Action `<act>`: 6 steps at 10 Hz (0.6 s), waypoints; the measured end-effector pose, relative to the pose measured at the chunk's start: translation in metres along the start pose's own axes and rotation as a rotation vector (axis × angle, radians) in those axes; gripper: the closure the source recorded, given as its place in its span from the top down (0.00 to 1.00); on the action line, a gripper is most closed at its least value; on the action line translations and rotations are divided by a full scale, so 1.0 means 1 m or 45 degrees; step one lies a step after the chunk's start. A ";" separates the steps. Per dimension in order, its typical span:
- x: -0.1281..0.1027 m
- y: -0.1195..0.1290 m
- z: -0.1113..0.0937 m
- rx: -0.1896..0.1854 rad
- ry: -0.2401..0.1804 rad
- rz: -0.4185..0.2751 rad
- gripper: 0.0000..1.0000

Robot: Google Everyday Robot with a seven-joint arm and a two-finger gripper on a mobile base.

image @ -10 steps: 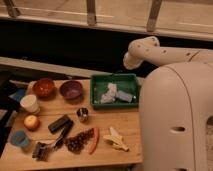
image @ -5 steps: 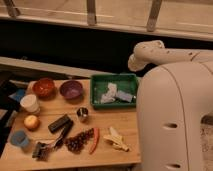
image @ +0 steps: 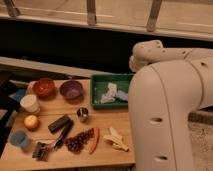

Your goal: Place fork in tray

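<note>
The green tray (image: 94, 91) sits at the back right of the wooden table (image: 55, 159), with white and blue items lying in it. Its right end is hidden by my white arm (image: 165, 110). A dark-handled utensil (image: 49, 145) that looks like the fork lies flat near the table's front left corner. My gripper is out of view; only the arm's large white links and elbow (image: 147, 52) show, on the right of the camera view.
On the table are an orange bowl (image: 44, 87), a purple bowl (image: 71, 89), a white cup (image: 30, 103), an orange fruit (image: 31, 122), a blue cup (image: 19, 139), a small metal cup (image: 82, 114), a black block (image: 59, 123), grapes (image: 77, 141), a red chili (image: 94, 140) and a banana (image: 115, 138).
The white arm has shifted a little to the left and covers more of the tray's right end. The things on the table have not moved.
</note>
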 end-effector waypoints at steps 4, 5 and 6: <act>-0.017 -0.044 0.028 0.124 -0.022 0.119 0.18; -0.019 -0.055 0.037 0.144 -0.009 0.155 0.18; -0.017 -0.062 0.044 0.156 0.011 0.179 0.18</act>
